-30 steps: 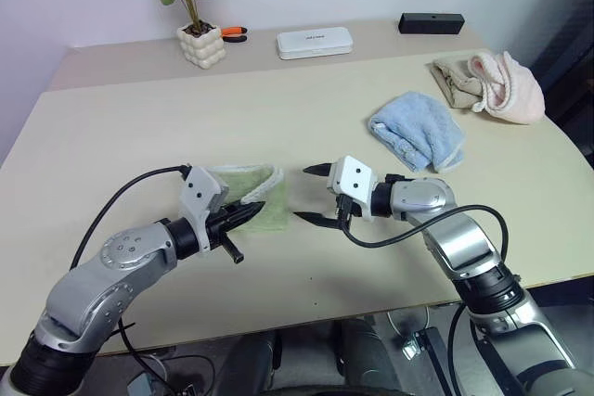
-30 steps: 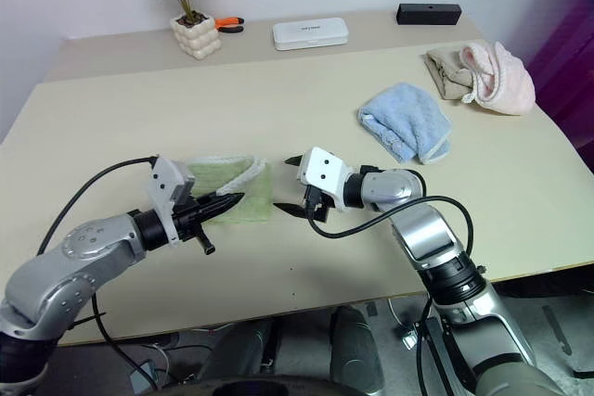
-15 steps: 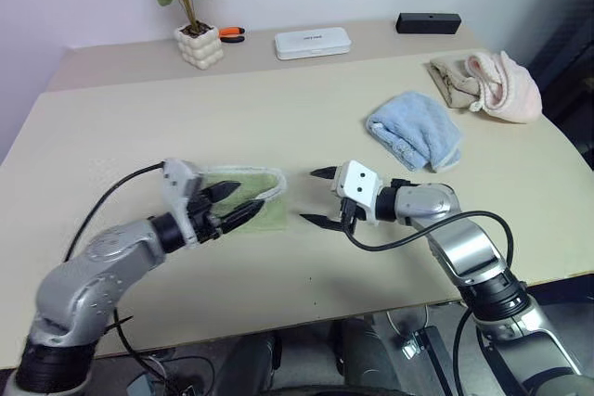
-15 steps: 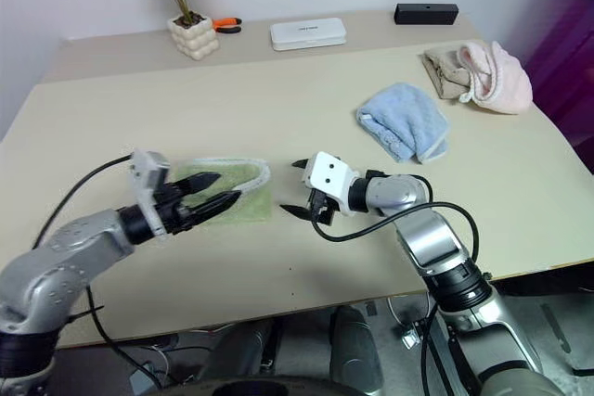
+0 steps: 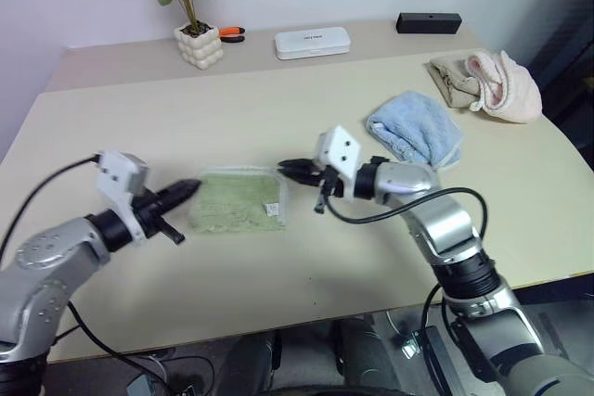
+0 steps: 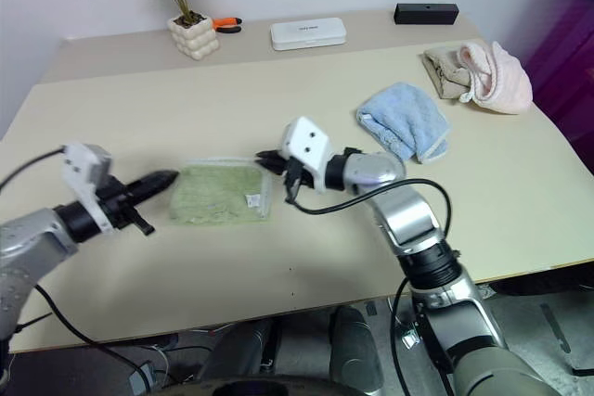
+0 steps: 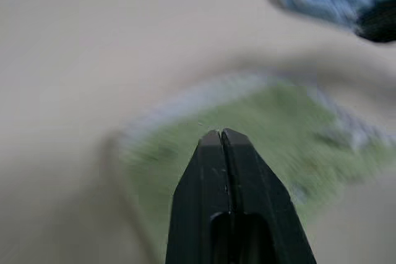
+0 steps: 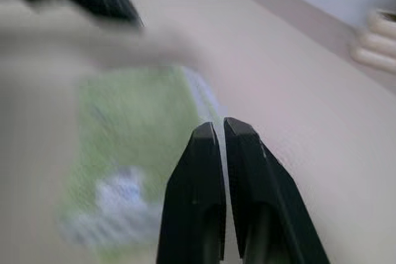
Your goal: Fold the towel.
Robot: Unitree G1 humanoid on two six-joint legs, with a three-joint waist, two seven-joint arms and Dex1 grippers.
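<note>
Broad beige tabletop (image 5: 306,108), pale wall behind. Near its middle lay the light green terry cloth towel (image 5: 237,203), now a flat folded rectangle, long axis across the table, white tag (image 5: 273,209) at its right end. Left gripper (image 5: 188,188) clenched and empty, just off the towel's left end; right gripper (image 5: 288,165) clenched and empty by the right end, about equally near. Differed from a second ago: raised flap dropped flat, left arm drawn leftward, right jaws snapped shut.
</note>
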